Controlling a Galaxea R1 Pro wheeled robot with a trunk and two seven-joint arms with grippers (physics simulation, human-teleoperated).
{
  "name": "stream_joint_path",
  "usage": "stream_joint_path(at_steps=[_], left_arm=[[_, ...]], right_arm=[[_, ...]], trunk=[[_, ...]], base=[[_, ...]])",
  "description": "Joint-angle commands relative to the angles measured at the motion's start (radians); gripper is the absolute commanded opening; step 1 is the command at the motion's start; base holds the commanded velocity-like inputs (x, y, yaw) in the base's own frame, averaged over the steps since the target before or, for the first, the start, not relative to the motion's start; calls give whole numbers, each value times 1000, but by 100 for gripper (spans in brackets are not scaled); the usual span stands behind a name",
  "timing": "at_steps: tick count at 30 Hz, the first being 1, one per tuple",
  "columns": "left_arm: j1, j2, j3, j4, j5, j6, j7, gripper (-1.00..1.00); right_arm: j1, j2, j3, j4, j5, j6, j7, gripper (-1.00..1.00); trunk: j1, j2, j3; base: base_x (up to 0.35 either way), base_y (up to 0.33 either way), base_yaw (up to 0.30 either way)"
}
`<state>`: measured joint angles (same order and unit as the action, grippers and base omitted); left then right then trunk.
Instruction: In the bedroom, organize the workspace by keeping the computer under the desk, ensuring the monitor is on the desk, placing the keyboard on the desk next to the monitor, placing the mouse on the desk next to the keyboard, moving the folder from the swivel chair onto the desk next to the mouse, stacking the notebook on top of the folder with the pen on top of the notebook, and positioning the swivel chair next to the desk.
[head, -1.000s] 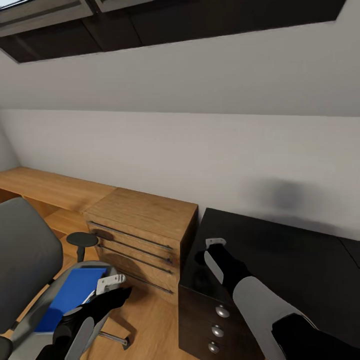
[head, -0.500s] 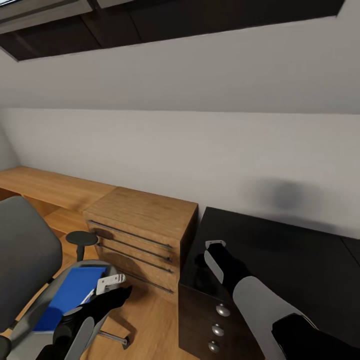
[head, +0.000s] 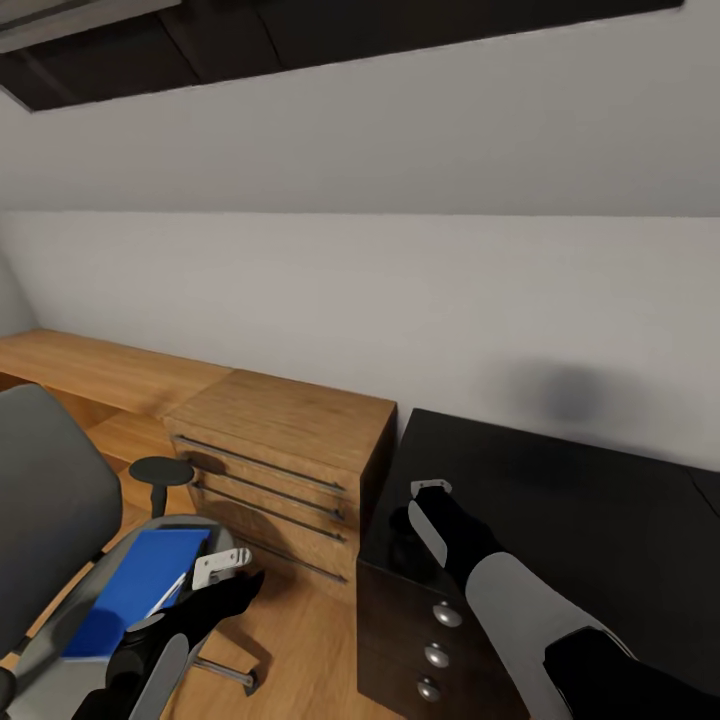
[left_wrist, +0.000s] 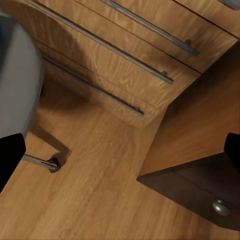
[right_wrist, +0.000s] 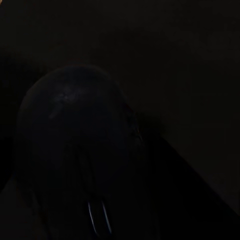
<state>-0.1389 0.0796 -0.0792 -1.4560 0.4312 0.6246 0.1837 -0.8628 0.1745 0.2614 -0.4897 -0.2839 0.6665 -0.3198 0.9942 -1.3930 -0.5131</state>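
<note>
The grey swivel chair (head: 45, 500) stands at the lower left with the bright blue folder (head: 140, 590) lying flat on its seat. My left gripper (head: 225, 567) hovers just off the folder's right edge, open and empty. In the left wrist view its black fingers (left_wrist: 10, 157) stand wide apart over the wood floor. The glossy black desk (head: 580, 510) fills the lower right. My right gripper (head: 428, 490) hangs over the desk's left end. In the very dark right wrist view the rounded dark mouse (right_wrist: 80, 150) sits right at the fingertips, and the gripper looks shut on it.
A light oak cabinet (head: 290, 420) with bar-handled drawers stands between chair and desk, and a low oak shelf (head: 90, 365) runs left along the grey wall. The desk's drawer unit with round silver knobs (head: 446, 614) faces me. A chair castor (left_wrist: 52, 164) rests on the floor.
The head camera has tipped down a little, so the whole picture has shifted up. Both arms, the chair and the folder have kept their places.
</note>
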Motion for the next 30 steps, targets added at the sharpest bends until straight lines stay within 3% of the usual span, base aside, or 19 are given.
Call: stream_joint_path(at_steps=[1, 6, 30], left_arm=[[-1, 1, -2, -1, 11, 3, 10, 100], [-1, 2, -2, -1, 11, 3, 10, 100], [-1, 3, -1, -1, 12, 4, 10, 100]], right_arm=[[-1, 0, 4, -1, -13, 1, -11, -100], [-1, 0, 4, -2, -12, 0, -11, -100], [-1, 0, 6, -10, -13, -2, -10, -100]], trunk=[[4, -8, -4], [23, -43, -20], [23, -43, -20]], base=[[0, 0, 0], [0, 0, 0], [0, 0, 32]])
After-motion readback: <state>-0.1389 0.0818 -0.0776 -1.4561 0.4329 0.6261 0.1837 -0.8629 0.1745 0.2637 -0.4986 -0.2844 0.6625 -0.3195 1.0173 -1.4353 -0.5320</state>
